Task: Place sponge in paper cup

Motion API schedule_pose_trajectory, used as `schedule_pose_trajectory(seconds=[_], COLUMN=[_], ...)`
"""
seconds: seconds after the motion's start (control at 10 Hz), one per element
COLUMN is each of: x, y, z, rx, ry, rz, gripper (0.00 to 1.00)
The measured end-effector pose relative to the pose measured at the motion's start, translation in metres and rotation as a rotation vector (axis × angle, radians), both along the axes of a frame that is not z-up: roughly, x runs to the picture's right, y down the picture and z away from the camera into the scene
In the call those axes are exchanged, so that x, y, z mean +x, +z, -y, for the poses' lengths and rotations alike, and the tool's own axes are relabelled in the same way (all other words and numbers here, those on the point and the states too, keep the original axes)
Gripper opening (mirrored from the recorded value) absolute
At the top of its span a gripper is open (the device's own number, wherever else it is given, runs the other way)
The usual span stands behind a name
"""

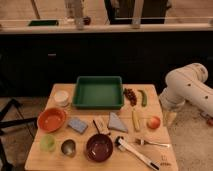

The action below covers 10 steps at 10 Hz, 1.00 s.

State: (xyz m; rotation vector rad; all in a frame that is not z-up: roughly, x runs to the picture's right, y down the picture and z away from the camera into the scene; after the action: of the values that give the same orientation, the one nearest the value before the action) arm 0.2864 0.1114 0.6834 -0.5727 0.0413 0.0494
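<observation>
The sponge [77, 125], a small flat blue-grey block, lies on the wooden table [165, 157] left of centre, just right of the orange bowl. The paper cup [61, 98], short and cream-white, stands at the table's back left, behind the sponge. My white arm [187, 87] hangs off the table's right side. The gripper [170, 117] points down beside the right edge, far from the sponge and the cup, holding nothing that I can see.
A green tray [99, 92] sits at the back centre. An orange bowl [51, 119], a green cup [48, 143], a metal cup [68, 147] and a dark bowl [99, 147] stand at the front. A grey wedge [117, 123], grapes [131, 95], a peach [154, 122] and a brush [135, 150] lie to the right.
</observation>
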Motion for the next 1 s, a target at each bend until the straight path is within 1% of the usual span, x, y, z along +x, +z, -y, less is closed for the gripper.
schedule_pose_trajectory(seconds=[0.1, 0.2, 0.3, 0.4, 0.5, 0.7, 0.8, 0.9, 1.0], x=[-0.001, -0.004, -0.014, -0.024, -0.043, -0.096, -0.116, -0.135, -0.14], y=[0.0, 0.001, 0.001, 0.0, 0.0, -0.003, -0.004, -0.004, -0.005], z=[0.0, 0.001, 0.001, 0.001, 0.001, 0.001, 0.0, -0.001, -0.002], rx=[0.001, 0.001, 0.0, 0.001, 0.002, 0.004, 0.001, -0.002, -0.005], ry=[0.01, 0.032, 0.073, 0.098, 0.13, 0.208, 0.23, 0.239, 0.243], rz=[0.003, 0.015, 0.05, 0.073, 0.097, 0.131, 0.146, 0.166, 0.17], gripper=[0.8, 0.8, 0.8, 0.8, 0.8, 0.8, 0.8, 0.8, 0.8])
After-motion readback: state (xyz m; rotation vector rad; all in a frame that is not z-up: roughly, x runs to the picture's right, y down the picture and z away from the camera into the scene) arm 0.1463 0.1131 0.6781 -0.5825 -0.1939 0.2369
